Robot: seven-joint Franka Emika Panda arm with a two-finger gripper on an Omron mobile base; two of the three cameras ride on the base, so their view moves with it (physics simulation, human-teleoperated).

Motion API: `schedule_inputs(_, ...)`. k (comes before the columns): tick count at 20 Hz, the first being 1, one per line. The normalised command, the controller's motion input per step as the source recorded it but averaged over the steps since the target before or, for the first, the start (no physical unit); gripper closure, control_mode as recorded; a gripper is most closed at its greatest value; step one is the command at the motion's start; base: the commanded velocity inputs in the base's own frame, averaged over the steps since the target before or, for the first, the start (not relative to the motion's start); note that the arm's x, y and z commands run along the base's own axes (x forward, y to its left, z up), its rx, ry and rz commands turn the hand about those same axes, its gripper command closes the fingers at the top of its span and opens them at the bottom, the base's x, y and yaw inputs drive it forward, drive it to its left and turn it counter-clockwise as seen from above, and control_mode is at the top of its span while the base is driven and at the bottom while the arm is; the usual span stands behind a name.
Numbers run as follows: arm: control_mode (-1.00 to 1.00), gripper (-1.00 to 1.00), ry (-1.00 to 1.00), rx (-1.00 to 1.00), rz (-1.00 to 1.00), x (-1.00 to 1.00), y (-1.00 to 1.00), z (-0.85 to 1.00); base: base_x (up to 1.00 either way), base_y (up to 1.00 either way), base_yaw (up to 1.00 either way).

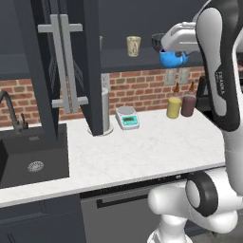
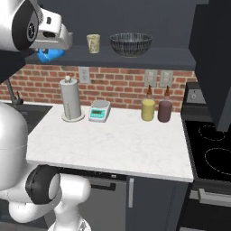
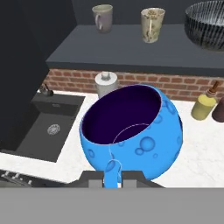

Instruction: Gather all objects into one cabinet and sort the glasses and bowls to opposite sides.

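- The sink (image 1: 33, 156) sits at the left end of the white counter (image 1: 156, 147), beside the open cabinet door (image 1: 61, 66) with grey bar handles.
- On the cabinet shelf (image 3: 131, 50) the grey-mauve cup (image 3: 103, 17) stands left, the cream cup (image 3: 152, 25) next to it, then the dark mesh bowl (image 2: 130, 43).
- The gripper (image 3: 113, 173) is closed on the handle of the blue mug (image 3: 135, 131), held in the air in front of the shelf's left part.
- Paper towel roll (image 2: 71, 100), scale (image 2: 99, 111), yellow canister (image 2: 148, 109) and brown canister (image 2: 164, 111) stand along the brick wall.
- "FRANKA" is printed on the arm (image 1: 220, 76); smaller lettering is unreadable.
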Motion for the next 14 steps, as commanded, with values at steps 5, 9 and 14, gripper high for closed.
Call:
schedule_inputs(5,-1.0,1.0,0.0,0.0,0.01,0.05,0.46,-0.13,0.0,0.0,0.0)
schedule_inputs(9,-1.0,1.0,0.0,0.0,0.07,0.0,0.41,-0.3,0.0,0.0,0.0)
schedule_inputs(14,-1.0,1.0,-0.01,0.03,0.02,0.24,0.29,-0.13,0.0,0.0,0.0)
